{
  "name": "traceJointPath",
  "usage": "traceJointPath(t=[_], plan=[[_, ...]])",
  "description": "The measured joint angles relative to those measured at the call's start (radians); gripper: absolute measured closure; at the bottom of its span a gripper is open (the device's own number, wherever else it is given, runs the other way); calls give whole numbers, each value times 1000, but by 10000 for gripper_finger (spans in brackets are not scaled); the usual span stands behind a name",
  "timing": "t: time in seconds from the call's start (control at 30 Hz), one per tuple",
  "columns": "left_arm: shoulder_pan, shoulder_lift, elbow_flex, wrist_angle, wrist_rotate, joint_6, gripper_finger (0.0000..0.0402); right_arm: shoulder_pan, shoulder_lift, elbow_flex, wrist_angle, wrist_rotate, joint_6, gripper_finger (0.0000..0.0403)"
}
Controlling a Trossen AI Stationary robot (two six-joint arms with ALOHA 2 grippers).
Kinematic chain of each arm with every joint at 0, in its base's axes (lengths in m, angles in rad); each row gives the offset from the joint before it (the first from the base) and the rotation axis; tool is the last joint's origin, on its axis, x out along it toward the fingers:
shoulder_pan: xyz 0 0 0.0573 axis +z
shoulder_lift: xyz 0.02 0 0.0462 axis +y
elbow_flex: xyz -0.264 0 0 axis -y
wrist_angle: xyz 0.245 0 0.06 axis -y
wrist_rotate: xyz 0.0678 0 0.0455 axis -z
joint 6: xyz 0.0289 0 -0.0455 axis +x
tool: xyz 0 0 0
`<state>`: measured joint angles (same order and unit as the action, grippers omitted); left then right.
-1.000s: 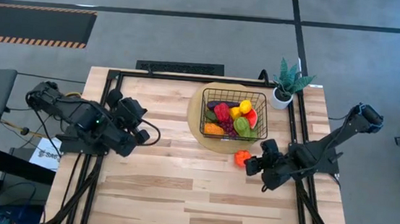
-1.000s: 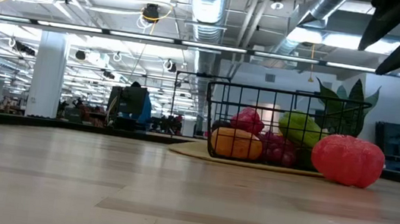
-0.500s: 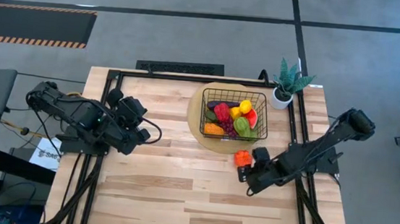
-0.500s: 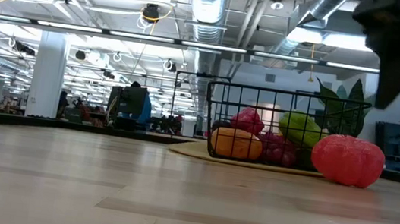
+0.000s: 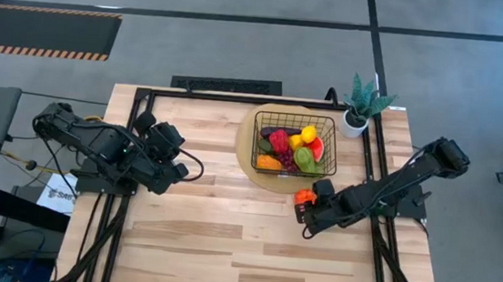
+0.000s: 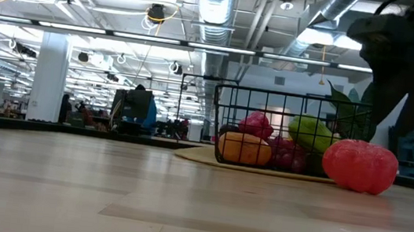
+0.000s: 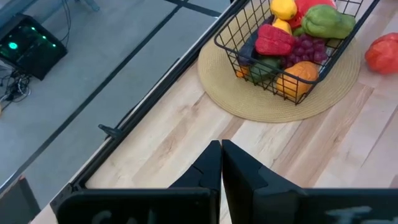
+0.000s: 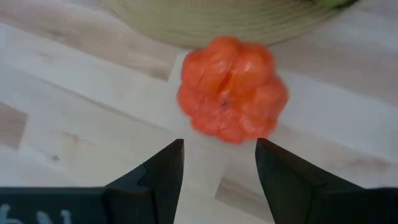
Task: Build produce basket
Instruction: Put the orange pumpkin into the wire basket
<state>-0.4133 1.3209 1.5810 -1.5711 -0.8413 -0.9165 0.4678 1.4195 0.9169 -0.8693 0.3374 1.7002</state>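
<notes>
At lower right of centre, the right gripper [image 5: 301, 212], fingers spread, hovers beside the orange pepper [image 5: 304, 197], near the basket [image 5: 294, 145].

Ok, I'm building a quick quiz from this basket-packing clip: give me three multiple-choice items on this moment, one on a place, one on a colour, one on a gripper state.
1. Where is the orange-red pepper?
A. inside the basket
B. on the table beside the round mat
C. in the left gripper

2. What colour is the basket?
A. black
B. white
C. blue

3. How does the right gripper stand?
A. shut on the pepper
B. open, fingers short of the pepper
C. shut, empty

Answers:
1 B: the high view shows it on bare wood by the mat.
2 A: its wire grid is black.
3 B: the right wrist view shows parted fingers with the pepper beyond them.
</notes>
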Motion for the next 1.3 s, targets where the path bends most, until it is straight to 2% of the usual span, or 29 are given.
traceJointPath(t=[1.3], plan=[[0,0,0,0,9,13,401,-144,9,-10,-27,-21,-191,184]])
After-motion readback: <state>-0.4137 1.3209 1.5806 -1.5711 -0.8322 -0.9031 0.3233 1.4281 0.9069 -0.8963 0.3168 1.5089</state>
